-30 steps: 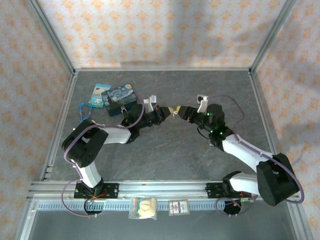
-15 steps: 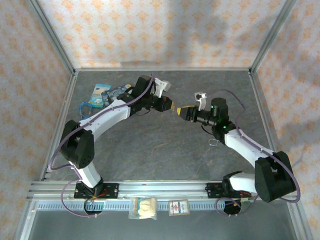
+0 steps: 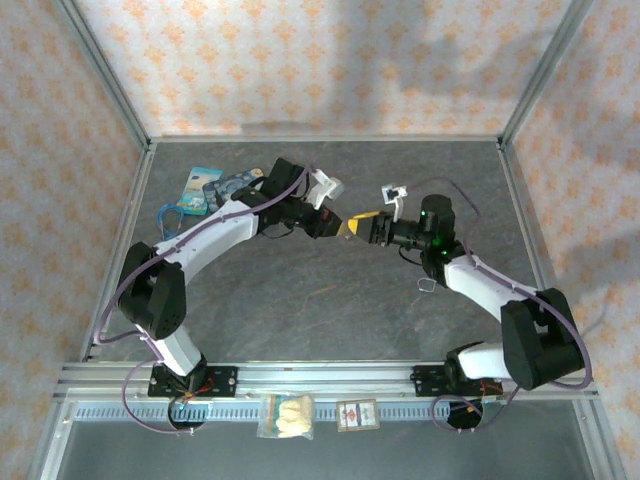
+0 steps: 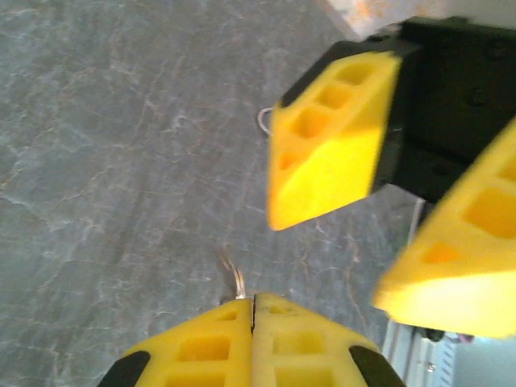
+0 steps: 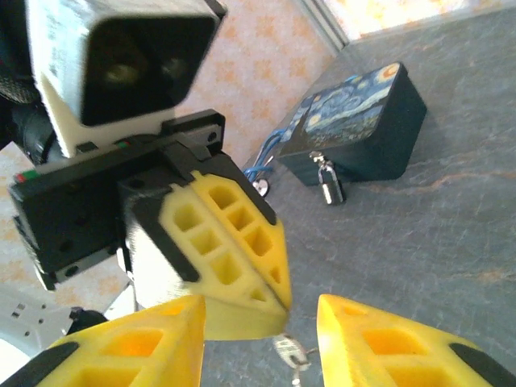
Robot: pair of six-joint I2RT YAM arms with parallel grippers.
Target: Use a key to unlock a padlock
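Setting: a slate-grey table (image 3: 330, 320) in an aluminium-framed booth, with orange-patterned walls (image 3: 300, 60) around it. Item one, the left gripper (image 3: 343, 227): raised over mid-table, pads clenched flat together on the key (image 5: 289, 352). I judge that it pinches the key by its ring, so the blade dangles free for a handover. Item two, the right gripper (image 3: 360, 220): nose to nose with the left, jaws apart and just short of the left's fingertips, nothing grasped. I read this as lining up to take the key in a more usable orientation. Item three, the padlock (image 5: 327, 185): it sits at the front face of the blue starry-night tin (image 5: 363, 121), seemingly on its clasp, toward the table's far left and well apart from both grippers (so no unlocking is under way). View notes: the top camera gives me the arms' layout and how far the tin lies from the meeting point. The left wrist camera gives the shut seam, with a thin wire curl (image 4: 236, 282) sprouting from it. The right wrist camera gives the key's hang below the left's tips and the padlock against the tin, detail too fine for the overhead.
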